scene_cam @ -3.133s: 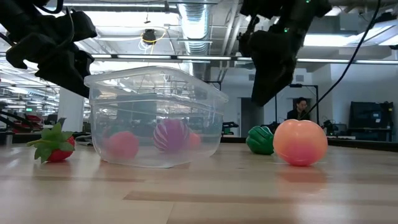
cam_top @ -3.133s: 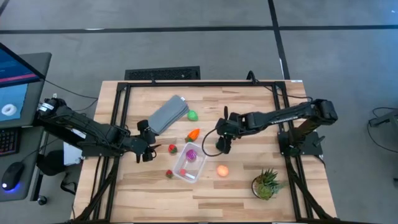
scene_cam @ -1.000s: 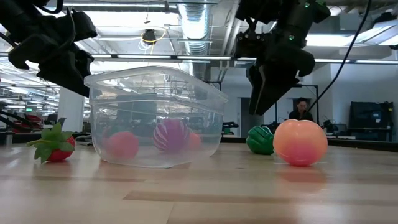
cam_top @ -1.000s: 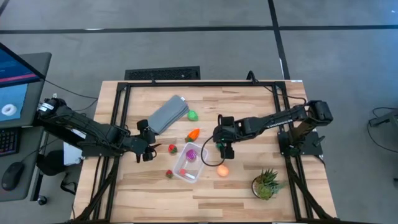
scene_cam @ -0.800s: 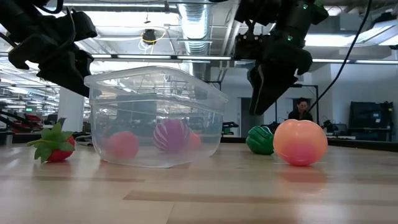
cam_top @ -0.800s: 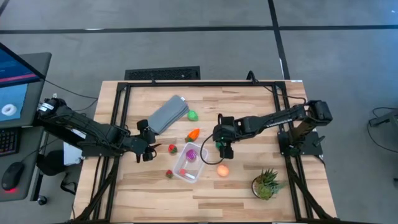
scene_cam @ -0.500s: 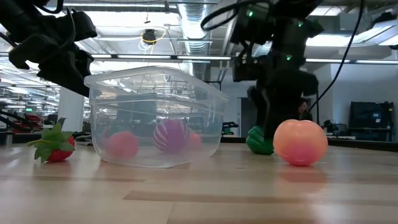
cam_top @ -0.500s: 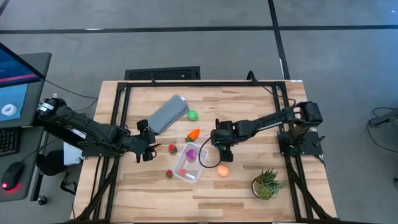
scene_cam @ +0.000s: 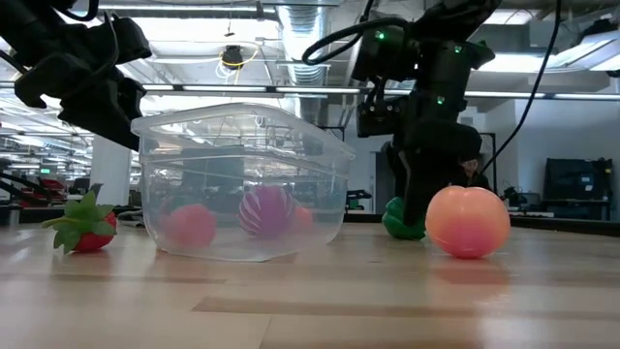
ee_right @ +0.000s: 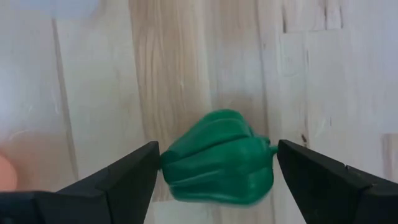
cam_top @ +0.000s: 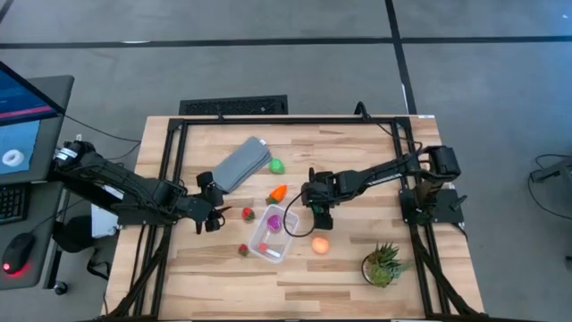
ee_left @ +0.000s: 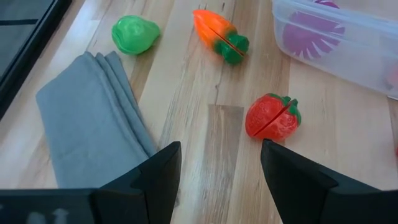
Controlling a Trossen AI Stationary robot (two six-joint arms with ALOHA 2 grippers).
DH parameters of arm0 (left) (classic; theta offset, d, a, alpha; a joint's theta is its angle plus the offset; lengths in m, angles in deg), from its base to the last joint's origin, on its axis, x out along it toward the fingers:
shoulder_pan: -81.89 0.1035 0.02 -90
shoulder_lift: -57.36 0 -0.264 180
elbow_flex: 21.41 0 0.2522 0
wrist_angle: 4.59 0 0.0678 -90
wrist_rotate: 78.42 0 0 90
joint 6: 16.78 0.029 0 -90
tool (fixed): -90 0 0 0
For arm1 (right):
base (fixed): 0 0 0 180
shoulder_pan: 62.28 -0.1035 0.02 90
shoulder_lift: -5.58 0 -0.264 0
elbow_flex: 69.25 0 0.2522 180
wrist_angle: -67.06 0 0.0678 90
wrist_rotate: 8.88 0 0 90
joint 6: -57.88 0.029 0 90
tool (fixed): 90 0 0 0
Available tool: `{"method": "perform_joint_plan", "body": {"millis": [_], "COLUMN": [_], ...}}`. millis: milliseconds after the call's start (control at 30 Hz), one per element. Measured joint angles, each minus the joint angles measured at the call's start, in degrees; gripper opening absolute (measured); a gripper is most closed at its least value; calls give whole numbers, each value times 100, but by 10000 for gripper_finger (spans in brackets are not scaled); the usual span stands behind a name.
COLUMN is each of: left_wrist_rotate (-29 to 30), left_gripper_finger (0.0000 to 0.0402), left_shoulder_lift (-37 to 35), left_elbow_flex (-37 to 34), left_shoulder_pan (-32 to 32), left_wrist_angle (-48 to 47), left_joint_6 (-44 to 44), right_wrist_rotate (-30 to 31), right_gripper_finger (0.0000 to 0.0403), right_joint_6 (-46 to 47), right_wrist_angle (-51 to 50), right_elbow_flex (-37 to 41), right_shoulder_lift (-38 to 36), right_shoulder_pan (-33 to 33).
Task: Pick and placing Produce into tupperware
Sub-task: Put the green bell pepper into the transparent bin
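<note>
The clear tupperware point(cam_top: 272, 235) point(scene_cam: 242, 184) sits on the table with a purple piece point(cam_top: 274, 222) and a red one point(scene_cam: 191, 225) inside. On the wood around it lie a dark green pepper point(ee_right: 217, 155) point(scene_cam: 399, 221), an orange ball point(cam_top: 319, 244), an orange carrot point(cam_top: 278, 192), a light green piece point(cam_top: 276, 165) and two strawberries point(cam_top: 248, 214) point(cam_top: 242, 250). My right gripper point(cam_top: 318, 213) point(ee_right: 217, 168) is open and low over the pepper, one finger on each side of it. My left gripper point(cam_top: 213, 220) point(ee_left: 217, 180) hangs open, left of the tupperware, near a strawberry point(ee_left: 272, 118). My right gripper comes at the dark green pepper point(ee_right: 217, 155) from above, pointing down, with its fingers point(ee_right: 134, 177) close on two opposite sides of it. The pepper rests on the table. Whether the fingers touch it, I cannot tell.
A folded grey cloth point(cam_top: 239, 164) point(ee_left: 93, 124) lies toward the far left of the table. A spiky potted plant point(cam_top: 384, 264) stands at the near right corner. A black frame point(cam_top: 170, 170) runs along the table's edges. Bare wood shows along the near edge.
My right gripper has moved a little toward the table's left and come down onto the dark green pepper, so that its open fingers now stand on either side of it. The left arm and the produce have kept still.
</note>
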Motion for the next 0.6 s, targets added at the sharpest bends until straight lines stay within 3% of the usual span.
{"method": "perform_joint_plan", "body": {"millis": [600], "left_wrist_rotate": [-1], "left_gripper_finger": [210], "left_shoulder_lift": [0], "left_elbow_flex": [0], "left_shoulder_pan": [0], "left_wrist_angle": [9], "left_joint_6": [-70], "right_wrist_rotate": [20], "right_gripper_finger": [330], "right_joint_6": [67], "right_wrist_angle": [-44], "right_elbow_flex": [-2], "right_shoulder_lift": [103], "right_shoulder_pan": [-9]}}
